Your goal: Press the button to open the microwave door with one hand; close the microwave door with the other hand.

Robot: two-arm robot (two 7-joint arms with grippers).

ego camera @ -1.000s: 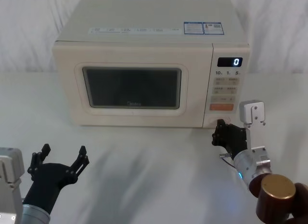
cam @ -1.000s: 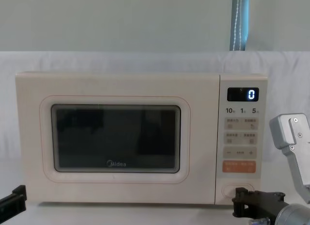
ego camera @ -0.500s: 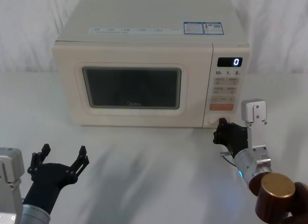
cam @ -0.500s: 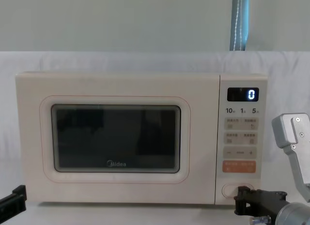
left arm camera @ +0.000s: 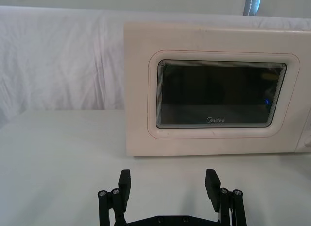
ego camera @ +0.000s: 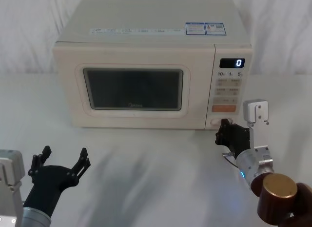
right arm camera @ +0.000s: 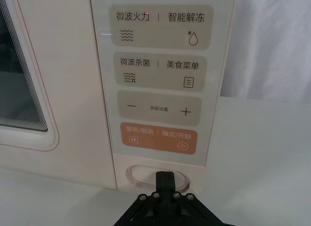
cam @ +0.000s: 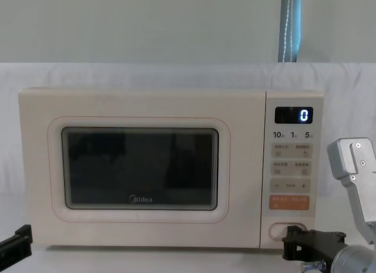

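Nearest the robot, the left tool (ego camera: 59, 161) hangs low over the white-covered worktop (ego camera: 156, 163), well short of the oven and to its left, with its black fingers (left arm camera: 124, 183) spread wide apart and nothing between them; in the left wrist view the two tips frame bare cloth, and the microwave door (left arm camera: 218, 97) stands well beyond them. Farther forward on the other side, the right tool (ego camera: 224, 128) reaches to the bottom of the control panel (ego camera: 230, 92). Its fingers are drawn together into a single narrow tip with nothing gripped, and in the right wrist view that tip (right arm camera: 165, 179) lies on the face of the button (right arm camera: 160, 176), the wide cream oblong key set in its oval recess at the very foot of the panel, directly under the orange key (right arm camera: 159, 138). In the chest view the black tip covers the right part of the button while its left end remains in sight. Behind both tools the microwave (ego camera: 146, 51) sits squarely on the worktop, its door lying flush with the front, the dark window (cam: 140, 169) unlit and the small logo at its lower edge. The display (cam: 294, 115) at the top of the panel reads 0. White cloth drapes the wall behind.
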